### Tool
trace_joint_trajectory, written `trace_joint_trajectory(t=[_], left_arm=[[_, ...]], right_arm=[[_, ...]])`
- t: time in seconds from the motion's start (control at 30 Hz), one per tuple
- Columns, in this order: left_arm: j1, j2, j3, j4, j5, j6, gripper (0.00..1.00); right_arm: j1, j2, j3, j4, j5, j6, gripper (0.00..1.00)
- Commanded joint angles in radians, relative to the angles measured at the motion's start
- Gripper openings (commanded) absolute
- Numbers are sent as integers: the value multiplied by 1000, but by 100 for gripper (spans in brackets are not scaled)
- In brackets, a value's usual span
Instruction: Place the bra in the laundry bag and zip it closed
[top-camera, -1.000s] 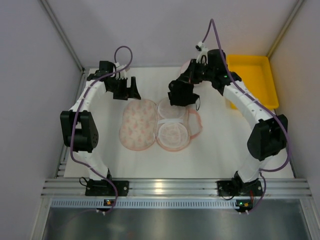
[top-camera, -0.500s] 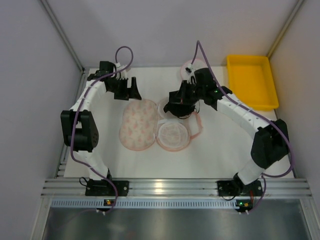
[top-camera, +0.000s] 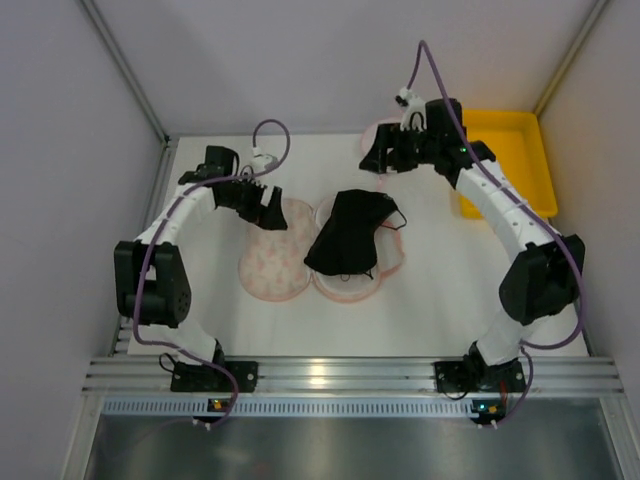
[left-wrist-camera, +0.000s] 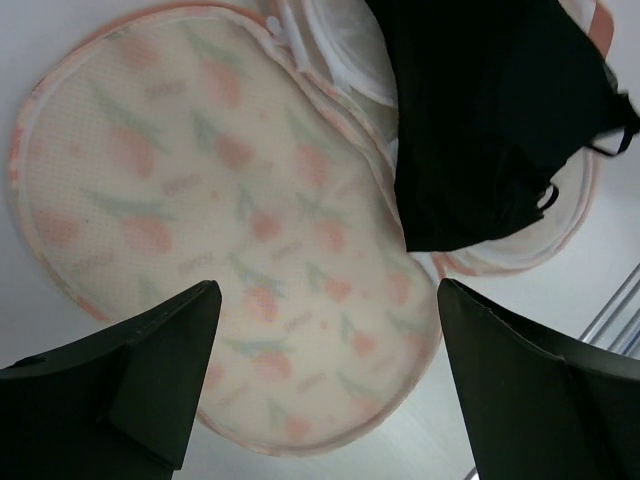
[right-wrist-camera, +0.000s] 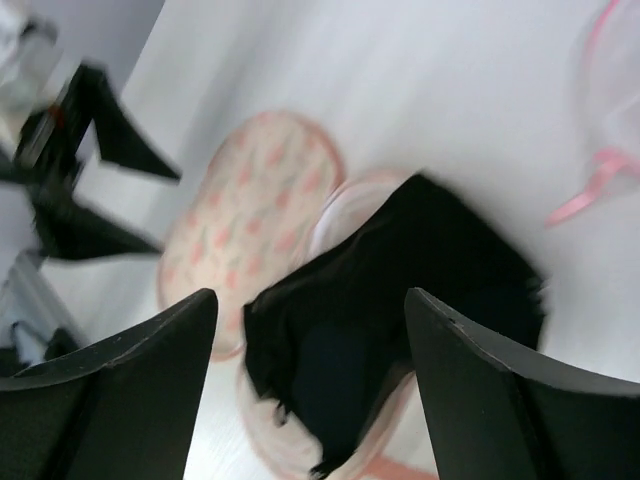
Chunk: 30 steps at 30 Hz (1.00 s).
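The black bra (top-camera: 348, 236) lies loose on the right, open half of the laundry bag (top-camera: 268, 265), covering most of its white lining, with a strap trailing to the right. The bag's speckled left half lies flat beside it. My right gripper (top-camera: 374, 160) hangs open and empty above and behind the bra; its wrist view looks down on the bra (right-wrist-camera: 400, 290) between the spread fingers. My left gripper (top-camera: 270, 210) stands open over the far end of the speckled half (left-wrist-camera: 220, 250), with the bra (left-wrist-camera: 490, 130) off to its right.
A yellow tray (top-camera: 505, 160) stands at the back right. A small white mesh disc with a pink rim and cord (top-camera: 372, 133) lies behind the bag, under the right arm. Grey walls close in the table on three sides.
The right gripper has opened, let the bra drop onto the bag's right half, and pulled up and back. The left gripper has moved toward the front, over the speckled half.
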Motion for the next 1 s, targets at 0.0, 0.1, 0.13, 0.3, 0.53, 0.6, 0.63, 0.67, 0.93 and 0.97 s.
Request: trace_joint_trajectory(t=[0.0, 0.1, 0.13, 0.3, 0.53, 0.6, 0.63, 0.67, 0.93, 0.97], left_arm=[[-93, -126, -80, 78, 25, 258, 95], [-204, -187, -166, 105, -18, 418, 91], [-232, -217, -186, 121, -23, 447, 90], [-383, -265, -285, 249, -69, 585, 84], [-493, -173, -299, 273, -72, 731, 80], [-521, -132, -298, 276, -84, 754, 81], [-529, -115, -292, 279, -100, 765, 81], [-536, -98, -287, 285, -107, 764, 81], [-547, 17, -226, 328, -158, 707, 58], [-549, 18, -223, 328, -160, 710, 50]], right_arm=[[-66, 108, 149, -27, -22, -201, 76], [-88, 225, 269, -144, -22, -347, 73], [-85, 253, 297, -206, -20, -397, 71], [-94, 372, 380, -300, 0, -479, 66], [-94, 446, 374, -334, 12, -534, 69], [-96, 458, 374, -340, 6, -539, 71], [-96, 463, 372, -343, 1, -544, 71], [-96, 471, 372, -350, -6, -547, 71], [-94, 544, 407, -386, -11, -577, 67], [-94, 559, 415, -396, -25, -579, 64]])
